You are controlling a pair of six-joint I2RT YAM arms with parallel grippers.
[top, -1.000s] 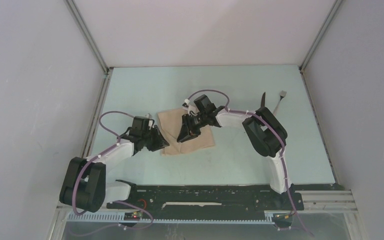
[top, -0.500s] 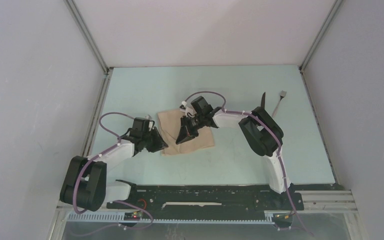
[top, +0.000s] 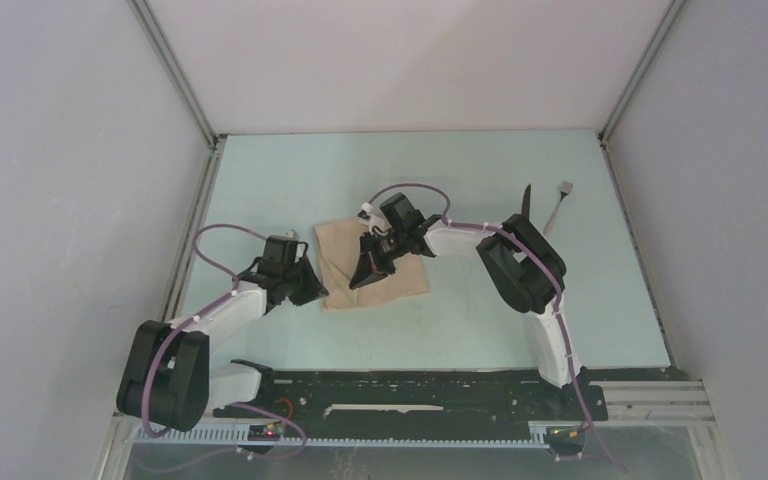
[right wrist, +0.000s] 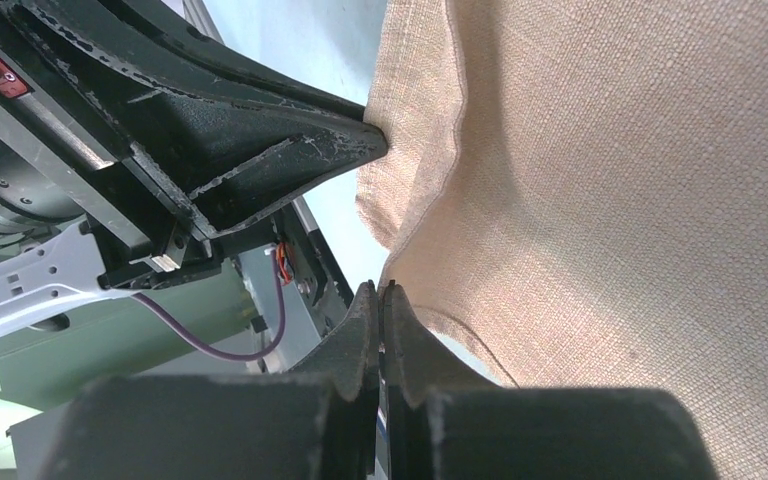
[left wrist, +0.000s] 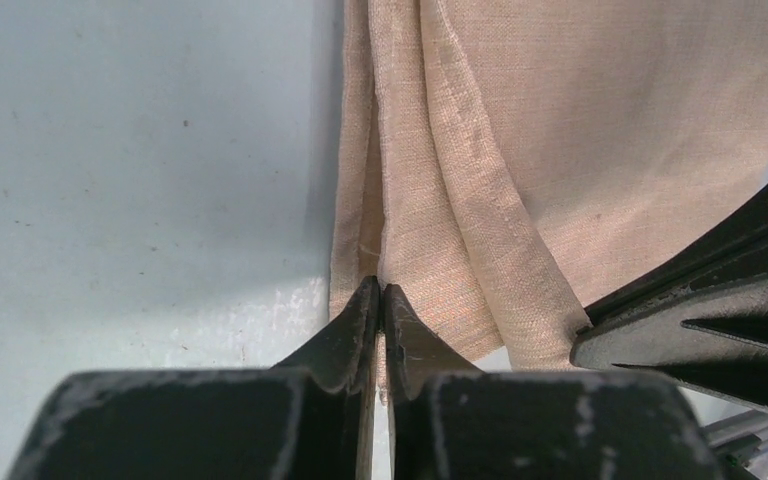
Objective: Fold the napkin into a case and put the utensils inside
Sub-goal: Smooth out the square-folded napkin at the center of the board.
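Since a second ago both sets of jaws have closed and your left arm point(top: 222, 312) has drawn back a touch. Left jaws pinch the napkin point(left wrist: 560, 140) at its folded edge. Right jaws pinch its edge close by. Napkin lies mid-desk point(top: 290, 180). Knife point(top: 526, 200) and fork point(top: 560, 203) lie far right, well apart from it.

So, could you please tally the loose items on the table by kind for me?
napkin: 1
knife: 1
fork: 1
Total: 3
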